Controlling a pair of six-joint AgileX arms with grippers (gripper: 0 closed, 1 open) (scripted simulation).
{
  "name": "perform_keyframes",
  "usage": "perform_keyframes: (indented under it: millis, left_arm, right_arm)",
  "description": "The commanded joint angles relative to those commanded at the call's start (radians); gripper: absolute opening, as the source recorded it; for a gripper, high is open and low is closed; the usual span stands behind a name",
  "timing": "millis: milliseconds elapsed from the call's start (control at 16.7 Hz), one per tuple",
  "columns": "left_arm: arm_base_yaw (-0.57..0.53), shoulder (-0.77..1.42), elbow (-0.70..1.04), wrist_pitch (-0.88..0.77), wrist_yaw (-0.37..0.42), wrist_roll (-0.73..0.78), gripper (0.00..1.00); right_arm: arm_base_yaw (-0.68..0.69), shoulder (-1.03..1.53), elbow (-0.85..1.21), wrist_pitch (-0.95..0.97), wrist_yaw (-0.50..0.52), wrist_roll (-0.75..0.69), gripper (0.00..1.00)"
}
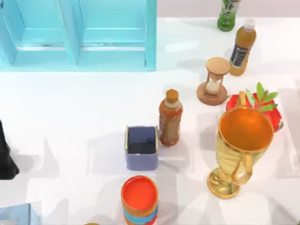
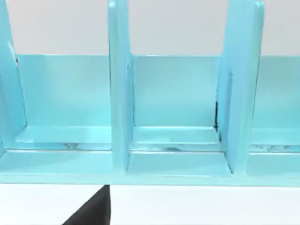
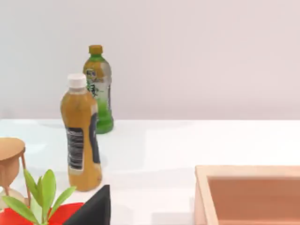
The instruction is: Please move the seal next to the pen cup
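Observation:
The pen cup (image 1: pixel 141 148), square and blue-grey with a dark inside, stands on the white table a little below the middle of the top view. The seal is out of view. My left arm (image 1: pixel 5 157) is a dark shape parked at the table's left edge, far left of the pen cup. A dark part of my left gripper (image 2: pixel 92 211) shows in the left wrist view, facing the blue shelf unit (image 2: pixel 173 117). A dark part of my right gripper (image 3: pixel 93 208) shows in the right wrist view, near a red fruit with green leaves (image 3: pixel 33 206).
A brown bottle (image 1: pixel 170 118) stands right beside the pen cup, a round orange cup (image 1: pixel 139 199) below it, and a gold trophy (image 1: pixel 239 150) to the right. Hourglass (image 1: pixel 214 80), red leafy fruit (image 1: pixel 258 110), orange bottle (image 1: pixel 242 47) and green bottle (image 1: pixel 228 14) crowd the back right. A wooden tray (image 3: pixel 248 194) lies nearby.

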Motion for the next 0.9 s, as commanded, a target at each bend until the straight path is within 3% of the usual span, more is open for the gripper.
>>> perform_keyframes:
  millis: [360, 900]
  left_arm:
    - [0.009, 0.104, 0.084, -0.084, 0.0, 0.01, 1.0]
    - [0.064, 0.773, 0.635, -0.583, 0.0, 0.074, 1.0]
  right_arm:
    - [0.0, 0.0, 0.0, 0.0, 0.0, 0.0, 1.0]
    - [0.0, 0.0, 0.0, 0.0, 0.0, 0.0, 1.0]
